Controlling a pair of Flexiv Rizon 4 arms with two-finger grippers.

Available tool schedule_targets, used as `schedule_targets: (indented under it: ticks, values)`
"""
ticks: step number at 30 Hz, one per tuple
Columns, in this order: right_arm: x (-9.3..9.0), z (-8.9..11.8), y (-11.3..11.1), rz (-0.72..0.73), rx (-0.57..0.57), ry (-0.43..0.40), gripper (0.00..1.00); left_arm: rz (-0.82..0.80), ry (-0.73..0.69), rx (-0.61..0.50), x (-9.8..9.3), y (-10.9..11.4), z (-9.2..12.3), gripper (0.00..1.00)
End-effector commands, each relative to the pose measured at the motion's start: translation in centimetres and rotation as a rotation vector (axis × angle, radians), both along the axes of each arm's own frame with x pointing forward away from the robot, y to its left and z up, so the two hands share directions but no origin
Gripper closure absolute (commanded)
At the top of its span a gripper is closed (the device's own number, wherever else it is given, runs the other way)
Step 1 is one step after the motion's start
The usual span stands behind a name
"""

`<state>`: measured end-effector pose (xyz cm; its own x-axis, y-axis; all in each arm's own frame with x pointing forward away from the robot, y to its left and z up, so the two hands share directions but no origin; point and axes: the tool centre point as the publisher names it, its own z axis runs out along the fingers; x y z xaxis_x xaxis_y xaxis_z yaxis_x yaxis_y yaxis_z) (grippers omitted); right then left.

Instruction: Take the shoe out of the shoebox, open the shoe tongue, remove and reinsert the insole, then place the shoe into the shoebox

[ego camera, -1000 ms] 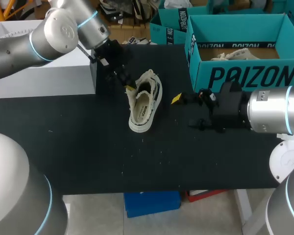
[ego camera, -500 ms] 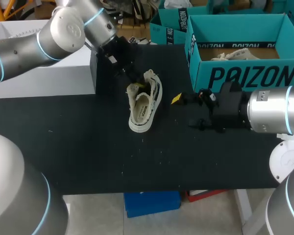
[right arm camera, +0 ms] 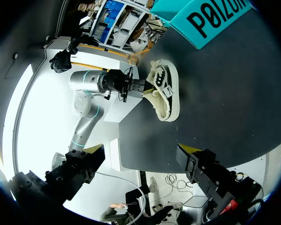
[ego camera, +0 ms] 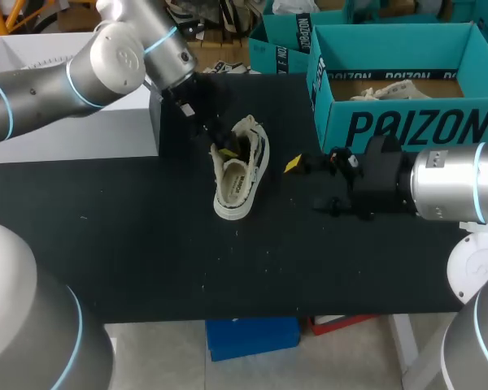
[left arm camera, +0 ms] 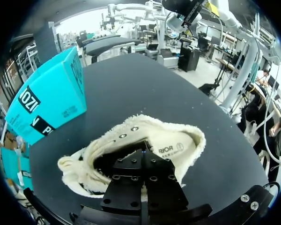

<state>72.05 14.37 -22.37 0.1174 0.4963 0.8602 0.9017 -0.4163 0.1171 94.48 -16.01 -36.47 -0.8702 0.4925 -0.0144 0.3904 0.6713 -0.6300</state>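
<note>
Cream shoe on black table, left tool at its opening, right tool nearby

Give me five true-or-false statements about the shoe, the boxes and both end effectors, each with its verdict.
1. The shoe lies on the table, outside the shoebox. True.
2. The right end effector is shut on the shoe. False: it is open and well clear of the shoe.
3. The left end effector is at the shoe's opening. True.
4. The shoebox is red. False: it is teal.
5. A white box stands on the table on the left arm's side of the shoe. True.
</note>
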Motion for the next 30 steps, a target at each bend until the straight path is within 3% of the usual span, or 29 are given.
schedule_targets:
  ticks: [1,9,19,29,30]
  values:
    - [0.0,0.0,0.0,0.000,0.000,0.001,0.00,0.006,-0.025,-0.014,-0.3,0.9,2.1,1.00]
    - [0.0,0.0,0.0,0.000,0.000,0.001,0.00,0.031,-0.049,-0.001,0.2,2.7,5.7,1.00]
    - [0.0,0.0,0.0,0.000,0.000,0.001,0.00,0.198,-0.029,-0.029,1.1,6.9,8.4,1.00]
    - [0.0,0.0,0.0,0.000,0.000,0.001,0.00,0.296,-0.025,-0.055,0.2,11.2,10.8,1.00]
    - [0.0,0.0,0.0,0.000,0.000,0.001,0.00,0.299,-0.026,-0.050,0.0,11.5,10.9,0.95]
